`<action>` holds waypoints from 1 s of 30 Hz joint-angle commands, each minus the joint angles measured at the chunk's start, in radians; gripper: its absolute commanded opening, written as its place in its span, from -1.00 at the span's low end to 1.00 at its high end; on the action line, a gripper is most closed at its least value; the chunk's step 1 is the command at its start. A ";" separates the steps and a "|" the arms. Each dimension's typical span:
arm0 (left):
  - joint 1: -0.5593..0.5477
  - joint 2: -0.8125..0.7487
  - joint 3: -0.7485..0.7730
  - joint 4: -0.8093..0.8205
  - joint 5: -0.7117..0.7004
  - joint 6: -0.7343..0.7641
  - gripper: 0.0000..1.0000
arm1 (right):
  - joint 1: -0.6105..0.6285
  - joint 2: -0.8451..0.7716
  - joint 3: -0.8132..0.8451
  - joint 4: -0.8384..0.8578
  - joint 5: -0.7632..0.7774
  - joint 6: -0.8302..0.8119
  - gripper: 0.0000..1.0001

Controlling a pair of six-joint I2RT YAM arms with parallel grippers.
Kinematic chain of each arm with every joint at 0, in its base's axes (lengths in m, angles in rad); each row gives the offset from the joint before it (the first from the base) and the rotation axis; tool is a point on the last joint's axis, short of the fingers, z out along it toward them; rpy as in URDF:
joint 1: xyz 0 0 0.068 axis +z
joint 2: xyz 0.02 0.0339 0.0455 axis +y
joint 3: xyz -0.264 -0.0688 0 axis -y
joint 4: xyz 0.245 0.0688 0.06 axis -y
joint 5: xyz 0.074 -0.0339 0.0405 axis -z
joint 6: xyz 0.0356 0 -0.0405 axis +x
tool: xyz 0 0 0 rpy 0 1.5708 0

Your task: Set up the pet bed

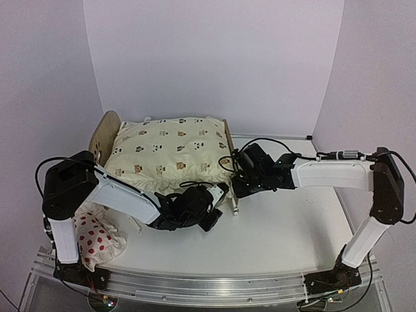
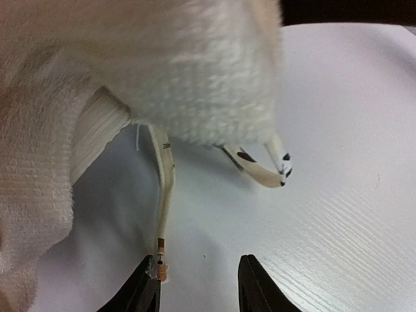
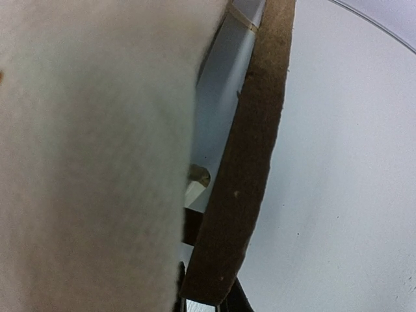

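The pet bed stands at the back left of the table, with its rounded headboard (image 1: 107,132) on the left and its flat footboard (image 1: 228,146) on the right. A cream animal-print cushion (image 1: 170,153) lies on it and hides the base. My right gripper (image 1: 231,177) is shut on the footboard's edge (image 3: 247,162), right beside the cushion (image 3: 91,156). My left gripper (image 2: 198,284) is open just above the table under the cushion's front right corner (image 2: 195,71). One cushion tie (image 2: 166,195) hangs down, its end touching the left fingertip (image 2: 148,286). A second tie (image 2: 260,170) curls to the right.
A small white pillow with red spots (image 1: 97,237) lies on the table at the front left, next to the left arm's base. The right arm (image 1: 338,174) reaches across the table's right half towards the footboard.
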 commanded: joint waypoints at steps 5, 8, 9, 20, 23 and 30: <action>0.064 0.076 0.032 0.006 0.028 0.032 -0.18 | 0.011 -0.125 0.038 0.118 -0.057 0.007 -1.00; 0.064 0.106 0.048 0.011 0.070 0.041 -0.20 | 0.012 -0.129 0.037 0.115 -0.060 0.009 -1.00; 0.064 0.117 0.053 0.011 0.076 0.042 -0.22 | 0.012 -0.129 0.037 0.115 -0.062 0.010 -1.00; 0.069 0.151 0.038 0.029 0.073 0.048 -1.00 | 0.012 -0.103 0.073 0.112 -0.067 0.007 -1.00; 0.068 0.101 0.012 0.012 0.068 0.031 -1.00 | 0.012 -0.071 0.104 0.111 -0.074 0.002 -1.00; 0.069 -0.015 -0.050 -0.034 0.060 -0.008 -1.00 | 0.012 0.018 0.171 0.115 -0.077 -0.006 -1.00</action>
